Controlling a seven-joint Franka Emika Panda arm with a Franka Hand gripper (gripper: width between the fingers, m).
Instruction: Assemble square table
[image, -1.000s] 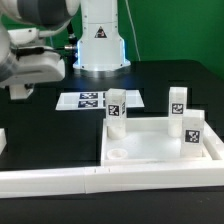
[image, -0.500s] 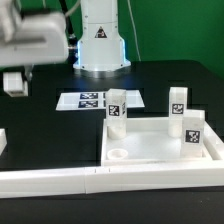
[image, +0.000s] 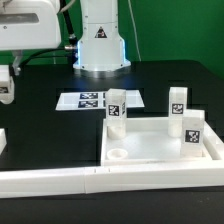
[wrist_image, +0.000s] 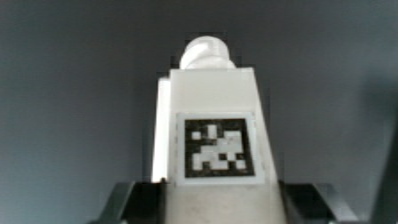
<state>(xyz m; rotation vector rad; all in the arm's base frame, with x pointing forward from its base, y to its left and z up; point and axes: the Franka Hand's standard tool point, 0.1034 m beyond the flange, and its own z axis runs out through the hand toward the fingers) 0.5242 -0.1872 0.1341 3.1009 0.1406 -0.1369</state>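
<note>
Black table (image: 40, 130), marker board (image: 85, 100), rail (image: 100, 180)

- Ahead of me lies the black table (image: 160, 75), matte and dark.
- On it, flat, sits the marker board (image: 87, 100), a thin white strip of printed tags.
- Along the near edge runs a long white L-shaped rail (image: 100, 181).
- Behind it all hangs a green backdrop (image: 175, 30).

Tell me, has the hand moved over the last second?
Yes. In the exterior view the hand, gripping a leg post, has drifted toward that view's left edge, away from the fixed marker board.
</note>
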